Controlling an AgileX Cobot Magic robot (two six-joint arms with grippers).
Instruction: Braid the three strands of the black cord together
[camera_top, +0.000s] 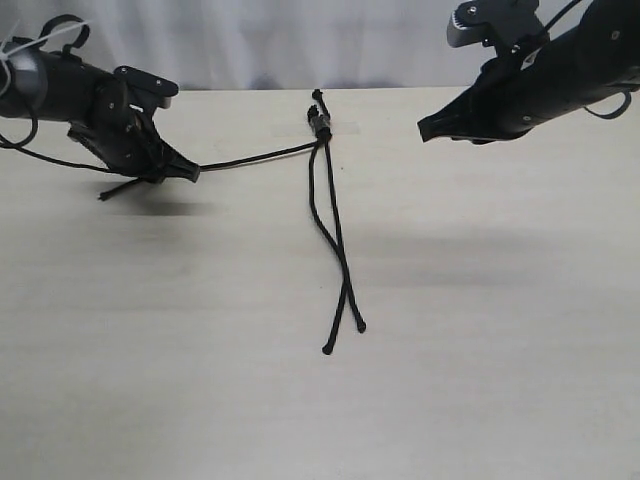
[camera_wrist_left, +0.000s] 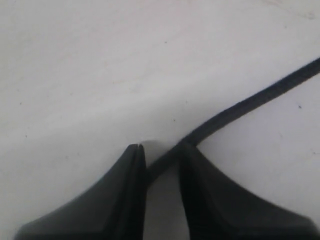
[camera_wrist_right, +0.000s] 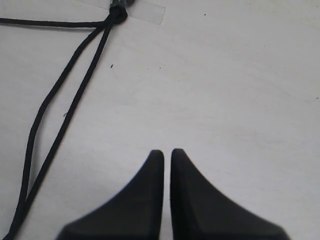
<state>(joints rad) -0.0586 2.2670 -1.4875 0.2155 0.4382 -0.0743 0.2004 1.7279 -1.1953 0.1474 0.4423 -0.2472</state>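
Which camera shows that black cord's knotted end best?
The exterior view: the thin black cord's knotted head shows whole. The right wrist view crops it; the left wrist view shows only one strand.

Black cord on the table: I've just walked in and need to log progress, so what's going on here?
A two-armed robot is working on a thin black three-strand cord. One strand is drawn out sideways and runs between the parted jaws of the left gripper. The other two strands lie loose, crossing near their tips. The right gripper hovers shut and empty. Nothing is braided yet.
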